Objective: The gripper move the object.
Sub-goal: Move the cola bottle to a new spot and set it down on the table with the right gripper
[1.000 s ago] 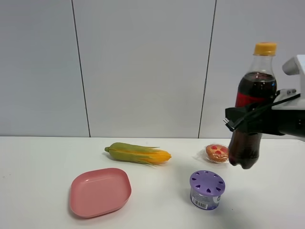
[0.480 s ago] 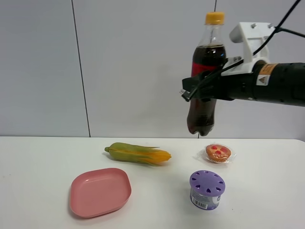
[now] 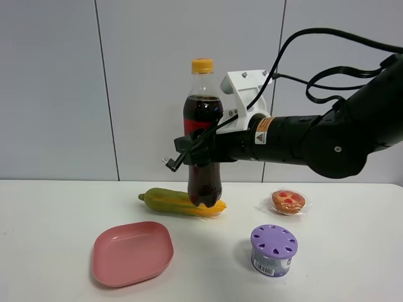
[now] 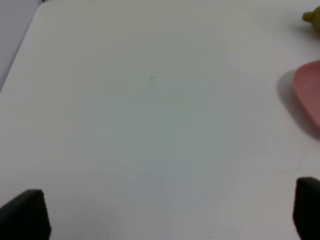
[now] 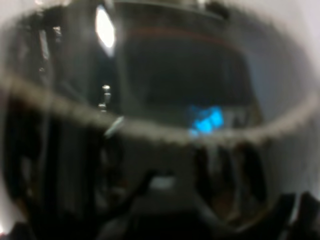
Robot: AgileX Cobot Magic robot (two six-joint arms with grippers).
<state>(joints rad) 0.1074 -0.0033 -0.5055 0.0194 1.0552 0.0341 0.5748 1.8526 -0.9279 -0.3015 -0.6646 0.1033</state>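
Observation:
The object, a tall cola bottle (image 3: 203,113) with a red label and an orange-yellow cap, stands upright in my right gripper (image 3: 200,151), which is shut on its middle. The thick black arm reaches in from the right with a white bracket and black cables. The bottle's base overlaps the corn cob (image 3: 167,200) in the exterior high view; whether they touch I cannot tell. Dark cola in the bottle (image 5: 150,100) fills the right wrist view. My left gripper (image 4: 170,215) hangs open over bare table, its fingers (image 4: 25,216) wide apart.
A pink plate (image 3: 132,253) lies at the front left, and its edge (image 4: 307,95) shows in the left wrist view. A purple-lidded canister (image 3: 273,250) stands at the front right. A wrapped pastry (image 3: 288,201) lies behind it. The white table (image 3: 50,214) ends at a grey wall.
My right gripper has carried the bottle from the far right leftward, first up high, then down to the corn. Nothing else on the table has moved.

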